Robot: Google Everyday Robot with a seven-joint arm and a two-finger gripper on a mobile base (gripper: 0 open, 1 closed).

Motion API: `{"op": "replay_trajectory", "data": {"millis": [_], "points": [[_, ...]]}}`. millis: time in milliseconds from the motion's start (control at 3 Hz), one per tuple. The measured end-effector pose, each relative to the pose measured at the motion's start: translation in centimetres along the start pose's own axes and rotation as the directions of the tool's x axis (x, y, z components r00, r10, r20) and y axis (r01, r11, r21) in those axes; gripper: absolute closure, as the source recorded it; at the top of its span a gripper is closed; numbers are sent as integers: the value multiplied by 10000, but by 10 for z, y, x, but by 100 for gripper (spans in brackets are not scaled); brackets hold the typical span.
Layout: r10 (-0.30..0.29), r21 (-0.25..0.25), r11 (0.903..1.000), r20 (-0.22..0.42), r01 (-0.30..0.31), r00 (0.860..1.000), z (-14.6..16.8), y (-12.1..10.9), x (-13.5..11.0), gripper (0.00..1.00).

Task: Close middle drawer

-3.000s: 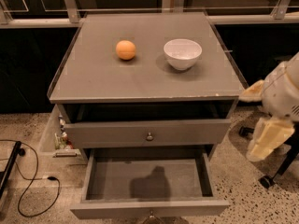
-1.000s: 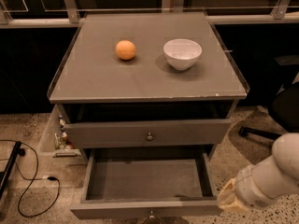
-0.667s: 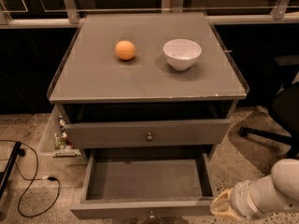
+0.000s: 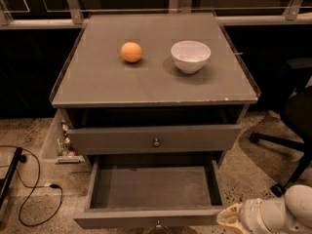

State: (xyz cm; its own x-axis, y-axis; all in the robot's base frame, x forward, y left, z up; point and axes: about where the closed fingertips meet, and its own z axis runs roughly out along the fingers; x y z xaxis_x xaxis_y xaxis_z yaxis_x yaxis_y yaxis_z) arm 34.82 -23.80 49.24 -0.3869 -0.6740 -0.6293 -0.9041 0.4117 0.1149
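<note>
The middle drawer is pulled far out below the cabinet top, and its shallow grey tray is bare. Its flat front runs along the bottom edge of the view, with the small knob just showing at its centre. My gripper, cream and white, is at the bottom right. It sits just beyond the right end of the drawer front, at about the same height. Most of the arm is out of view.
A drawer above is slightly open. On the cabinet top lie an orange and a white bowl. An office chair base stands to the right, and cables lie on the floor to the left.
My arm has dropped from beside the cabinet's right side to the open drawer's height. It has moved left toward the right corner of the open drawer's front. The drawers have not moved.
</note>
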Motion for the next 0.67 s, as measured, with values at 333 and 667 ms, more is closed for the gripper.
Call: {"op": "replay_trajectory", "data": {"millis": [333,667], "points": [[-6,-3,10000,2,6,10000,0,0,0,100],[316,-49,9995,308,-315,9990,21,-1,6,100]]}}
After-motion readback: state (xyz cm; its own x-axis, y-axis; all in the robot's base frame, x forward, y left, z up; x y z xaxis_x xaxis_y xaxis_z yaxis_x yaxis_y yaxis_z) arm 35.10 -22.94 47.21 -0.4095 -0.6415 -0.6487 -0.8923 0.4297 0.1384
